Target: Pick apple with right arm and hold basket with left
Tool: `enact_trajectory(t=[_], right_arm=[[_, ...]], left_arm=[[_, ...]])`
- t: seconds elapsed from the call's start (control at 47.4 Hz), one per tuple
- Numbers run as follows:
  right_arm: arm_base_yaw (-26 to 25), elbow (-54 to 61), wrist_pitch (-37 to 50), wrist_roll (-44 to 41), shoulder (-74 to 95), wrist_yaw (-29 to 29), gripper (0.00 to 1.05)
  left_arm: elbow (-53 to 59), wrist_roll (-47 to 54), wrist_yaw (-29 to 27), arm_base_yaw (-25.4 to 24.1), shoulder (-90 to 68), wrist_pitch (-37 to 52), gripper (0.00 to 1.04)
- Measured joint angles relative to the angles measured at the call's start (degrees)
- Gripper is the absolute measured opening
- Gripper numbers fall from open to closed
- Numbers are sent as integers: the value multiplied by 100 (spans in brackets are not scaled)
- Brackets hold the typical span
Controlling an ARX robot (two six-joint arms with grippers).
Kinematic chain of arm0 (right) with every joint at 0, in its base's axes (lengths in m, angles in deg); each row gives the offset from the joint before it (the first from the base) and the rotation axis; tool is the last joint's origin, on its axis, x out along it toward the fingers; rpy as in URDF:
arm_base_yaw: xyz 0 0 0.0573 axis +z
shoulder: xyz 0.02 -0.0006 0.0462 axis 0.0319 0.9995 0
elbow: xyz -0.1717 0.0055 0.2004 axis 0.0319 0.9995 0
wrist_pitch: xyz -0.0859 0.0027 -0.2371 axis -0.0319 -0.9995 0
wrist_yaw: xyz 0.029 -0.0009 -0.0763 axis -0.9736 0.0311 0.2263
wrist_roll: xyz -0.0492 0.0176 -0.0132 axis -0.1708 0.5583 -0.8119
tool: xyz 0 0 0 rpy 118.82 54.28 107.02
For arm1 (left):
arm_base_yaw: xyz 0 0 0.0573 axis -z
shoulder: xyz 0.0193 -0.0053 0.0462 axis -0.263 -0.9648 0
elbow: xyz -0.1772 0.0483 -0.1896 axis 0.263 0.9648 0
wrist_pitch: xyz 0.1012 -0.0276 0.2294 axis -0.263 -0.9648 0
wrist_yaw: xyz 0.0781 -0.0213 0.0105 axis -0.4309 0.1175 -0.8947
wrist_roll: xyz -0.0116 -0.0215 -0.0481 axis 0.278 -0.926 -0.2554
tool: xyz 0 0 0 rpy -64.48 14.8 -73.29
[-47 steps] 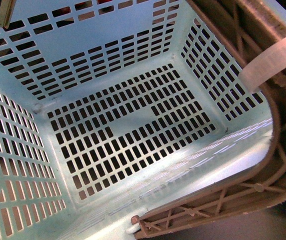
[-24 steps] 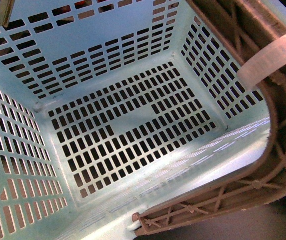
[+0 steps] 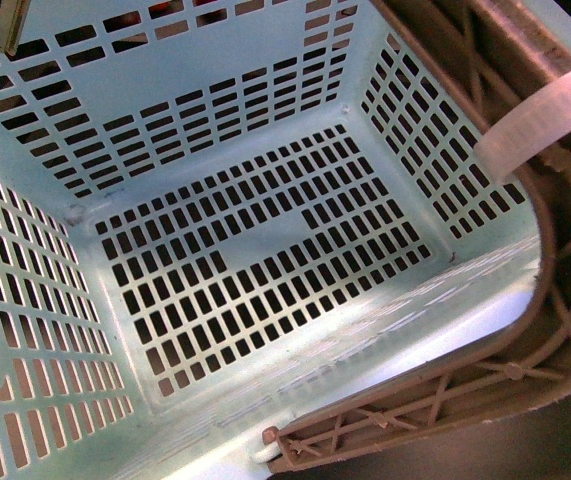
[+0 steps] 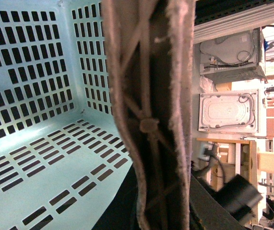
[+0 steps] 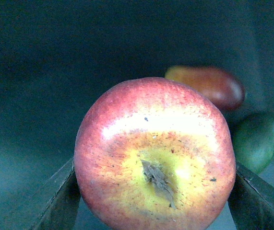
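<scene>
Front view, basket [image 3: 235,75]: pale mint-green with slotted walls and floor; fills the frame, seen from above into its inside.
Handle [image 3: 565,300]: brownish-grey lattice, lying along the basket's rim on the robot's right side and round the near corner; in the left wrist view it runs very close past the lens.
Left gripper: dark fingers on both sides of the handle, gripping it.
Surface [image 5: 55,72]: dark green, blurred, behind the fruit.
Right gripper [image 5: 153,191]: dark fingers [image 5: 55,201] pressed against both sides of the apple, closed on it.
Apple [image 5: 153,153]: red, yellow patch around the stem facing the right wrist camera; sits between the right fingers. Cannot tell whether it rests on the surface.
Oblong fruit [image 5: 208,86]: red and yellow, behind the apple.
Green fruit [image 5: 256,140]: beside the oblong one, partly hidden by the apple.
White band [image 3: 540,120]: wrapped round the handle.
</scene>
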Motion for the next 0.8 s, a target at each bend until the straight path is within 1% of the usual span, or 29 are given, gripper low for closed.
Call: enact_trajectory(t=[0.105, 0.169, 0.253, 0.316, 0.359, 0.422, 0.443, 0.527, 0.548, 0.612, 0.801], right_arm=[[393, -251, -595, 319, -1377, 55, 73], [627, -402, -761, 518, -1880, 105, 73], [1193, -708, -868, 898, -2570, 271, 73], [1604, -896, -870, 1088, -2750, 463, 73], [1860, -997, -859, 1209, -2778, 570, 73], [2385, -1145, -802, 1364, -2715, 785, 73], [2472, -1163, -785, 1388, -2688, 837, 73], [3158, -1290, -636, 1526, -2413, 1097, 73], [3237, -1300, -619, 1534, -2374, 1132, 73], [3683, -1344, -470, 1626, -2107, 1296, 73], [4500, -1394, -175, 1895, -1412, 1731, 73]], left_arm=[[0, 0, 2, 0, 0, 0, 8], [0, 0, 2, 0, 0, 0, 8], [0, 0, 0, 0, 0, 0, 8], [0, 0, -2, 0, 0, 0, 8], [0, 0, 0, 0, 0, 0, 8], [0, 0, 0, 0, 0, 0, 8], [0, 0, 0, 0, 0, 0, 8], [0, 0, 0, 0, 0, 0, 8], [0, 0, 0, 0, 0, 0, 8], [0, 0, 0, 0, 0, 0, 8], [0, 0, 0, 0, 0, 0, 8]])
